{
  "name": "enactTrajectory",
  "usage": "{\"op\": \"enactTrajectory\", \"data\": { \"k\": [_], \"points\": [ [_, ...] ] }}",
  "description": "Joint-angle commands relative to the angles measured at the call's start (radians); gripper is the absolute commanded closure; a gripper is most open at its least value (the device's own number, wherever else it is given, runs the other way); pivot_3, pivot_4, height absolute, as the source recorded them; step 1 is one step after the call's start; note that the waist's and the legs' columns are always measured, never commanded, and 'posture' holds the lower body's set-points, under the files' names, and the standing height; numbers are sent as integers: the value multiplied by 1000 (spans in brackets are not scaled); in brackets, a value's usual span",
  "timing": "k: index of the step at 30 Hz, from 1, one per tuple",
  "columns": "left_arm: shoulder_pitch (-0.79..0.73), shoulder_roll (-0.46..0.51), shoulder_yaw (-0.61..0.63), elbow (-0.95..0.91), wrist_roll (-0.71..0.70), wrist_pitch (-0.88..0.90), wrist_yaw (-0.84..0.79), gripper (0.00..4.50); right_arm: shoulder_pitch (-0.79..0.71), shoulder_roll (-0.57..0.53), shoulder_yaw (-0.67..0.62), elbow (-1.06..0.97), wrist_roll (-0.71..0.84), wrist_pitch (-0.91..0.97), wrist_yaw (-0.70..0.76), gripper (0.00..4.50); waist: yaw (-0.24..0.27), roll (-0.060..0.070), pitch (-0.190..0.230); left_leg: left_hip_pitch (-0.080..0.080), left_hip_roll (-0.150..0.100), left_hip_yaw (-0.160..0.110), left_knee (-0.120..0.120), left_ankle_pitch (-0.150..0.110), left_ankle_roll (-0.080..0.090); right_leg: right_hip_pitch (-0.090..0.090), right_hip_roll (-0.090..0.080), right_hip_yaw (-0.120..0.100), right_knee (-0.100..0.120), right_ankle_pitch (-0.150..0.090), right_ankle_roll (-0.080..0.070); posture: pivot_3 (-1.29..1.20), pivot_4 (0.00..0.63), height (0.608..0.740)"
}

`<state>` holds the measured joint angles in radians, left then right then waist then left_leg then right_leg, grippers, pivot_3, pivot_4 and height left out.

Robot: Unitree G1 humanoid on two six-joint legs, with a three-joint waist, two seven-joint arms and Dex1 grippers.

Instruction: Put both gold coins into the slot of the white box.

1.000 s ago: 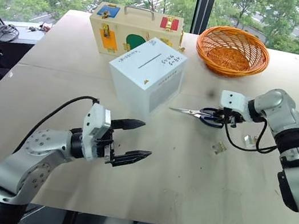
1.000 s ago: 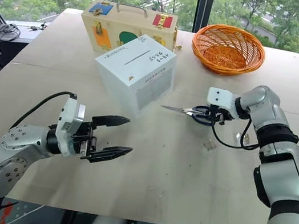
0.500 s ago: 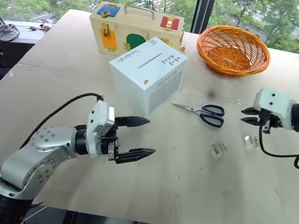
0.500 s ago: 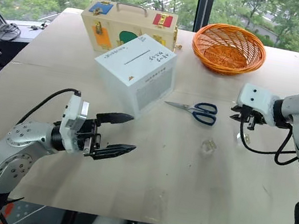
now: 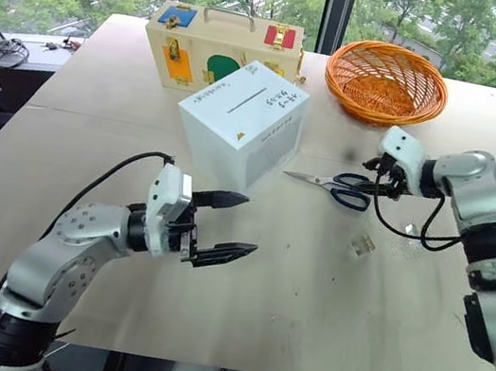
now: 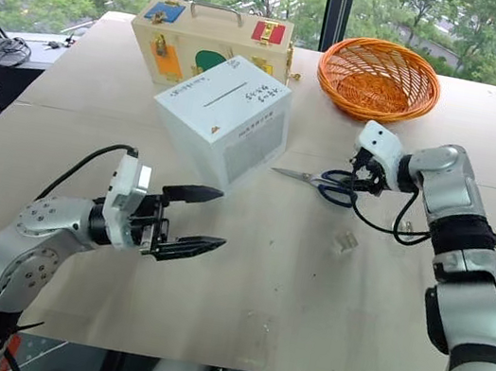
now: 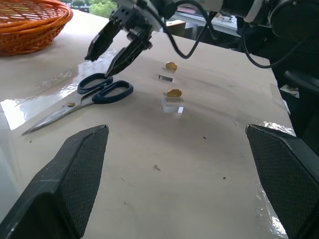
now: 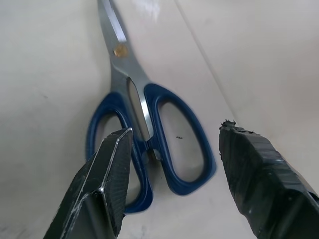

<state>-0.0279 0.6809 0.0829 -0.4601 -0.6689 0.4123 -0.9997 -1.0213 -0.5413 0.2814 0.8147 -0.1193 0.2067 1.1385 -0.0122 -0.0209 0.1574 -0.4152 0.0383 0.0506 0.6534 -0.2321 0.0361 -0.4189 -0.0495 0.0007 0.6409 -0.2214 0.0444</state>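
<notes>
The basket [image 5: 385, 82] looks empty. The white box [image 5: 242, 123] sits mid-table, its slot up. Two coins [image 7: 174, 92] rest on clear blocks [image 7: 172, 104]. The right gripper [image 5: 374, 177], part-open and empty, hovers over the scissors [image 5: 336, 188]; the left gripper [image 5: 225, 227] gapes wide, level.

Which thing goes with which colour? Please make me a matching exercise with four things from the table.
Things:
1. basket
2. scissors handles
3. box with the slot
4. coins on the clear blocks

Colours:
A. white
B. gold
C. orange
D. dark blue

Pairs: 1-C, 2-D, 3-A, 4-B
</notes>
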Motion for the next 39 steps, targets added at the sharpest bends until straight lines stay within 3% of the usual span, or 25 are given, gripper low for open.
{"op": "enactTrajectory", "data": {
  "k": [1, 13, 16, 18, 19, 22, 26, 30, 33, 34, 35, 39],
  "points": [
    [16, 12, 40, -56, -14, -3, 17, 0, -58, 17, 12, 103, -27, -72, 7, 1571, -1, 0, 0, 0, 0, 0, 0, 0, 0, 0, 0, 0, 0, 0, 0, 0, 150, 740],
    [50, 23, 75, -85, -37, 14, 33, 0, -90, 53, 44, 275, -102, -153, 12, 1571, -3, 0, 0, 1, 0, 0, 0, 0, 0, 0, 0, 0, 1, 0, 0, 0, 150, 740],
    [48, 35, 82, -81, -37, 14, 27, 0, -90, 66, 50, 308, -113, -150, 29, 2336, -4, 0, 0, 2, 0, 0, 0, 0, 0, 1, 0, 0, 1, -1, -2, 0, 150, 740],
    [45, 36, 82, -80, -39, 15, 30, 0, -88, 64, 47, 312, -112, -148, 39, 3286, -7, 0, 0, 5, 1, 0, 0, 0, 0, 4, 0, 1, 1, -2, -4, 0, 150, 740],
    [42, 34, 79, -79, -37, 15, 32, 0, -86, 57, 41, 308, -108, -148, 45, 3525, -6, 0, 0, 6, 1, 0, 0, 0, 0, 5, 0, 1, 1, -2, -4, 0, 150, 740],
    [38, 29, 72, -78, -34, 13, 35, 0, -79, 36, 23, 286, -95, -147, 57, 3636, -2, 0, 0, 9, 1, 0, 0, 0, 0, 7, -1, 1, 2, -2, -4, 0, 150, 740],
    [17, 20, 55, -60, -27, 8, 31, 0, -24, -53, -57, 53, -11, -56, 127, 3636, 8, 1, 0, 6, 1, -1, 0, 0, 0, 6, -2, 0, 1, -2, -4, 0, 150, 740],
    [-2, 9, 35, -48, -25, 6, 23, 0, 125, -195, -162, -359, 79, 155, 157, 3638, 12, 2, 1, -1, 0, -1, 0, 0, 0, 0, -4, -1, 1, 0, 1, 0, 150, 740],
    [-31, -4, 1, -27, -17, 0, 9, 0, 334, -369, -324, -675, 128, 329, 147, 3691, 18, 3, 2, -1, -1, -1, -1, 0, 0, 0, -3, -2, 0, 0, 1, 0, 150, 740],
    [-42, -6, -6, -19, -14, -2, 3, 0, 394, -411, -375, -748, 142, 381, 135, 4355, 30, 3, 2, -1, 0, -1, -2, 0, 0, 0, -3, -4, 0, 0, 1, 0, 150, 740],
    [-53, -8, -12, -10, -12, -2, -2, 0, 458, -449, -434, -810, 151, 435, 117, 4473, 29, 3, 2, -1, 0, -1, -2, 0, 0, 1, -3, -5, 0, -2, 2, 0, 150, 740],
    [-97, -14, -34, 27, -7, -5, -25, 0, 716, -541, -661, -928, 136, 567, 40, 4473, 28, 4, 2, -1, -1, 0, -1, 0, 0, 1, -3, -4, 0, -4, -1, 0, 150, 740]
  ]
}}
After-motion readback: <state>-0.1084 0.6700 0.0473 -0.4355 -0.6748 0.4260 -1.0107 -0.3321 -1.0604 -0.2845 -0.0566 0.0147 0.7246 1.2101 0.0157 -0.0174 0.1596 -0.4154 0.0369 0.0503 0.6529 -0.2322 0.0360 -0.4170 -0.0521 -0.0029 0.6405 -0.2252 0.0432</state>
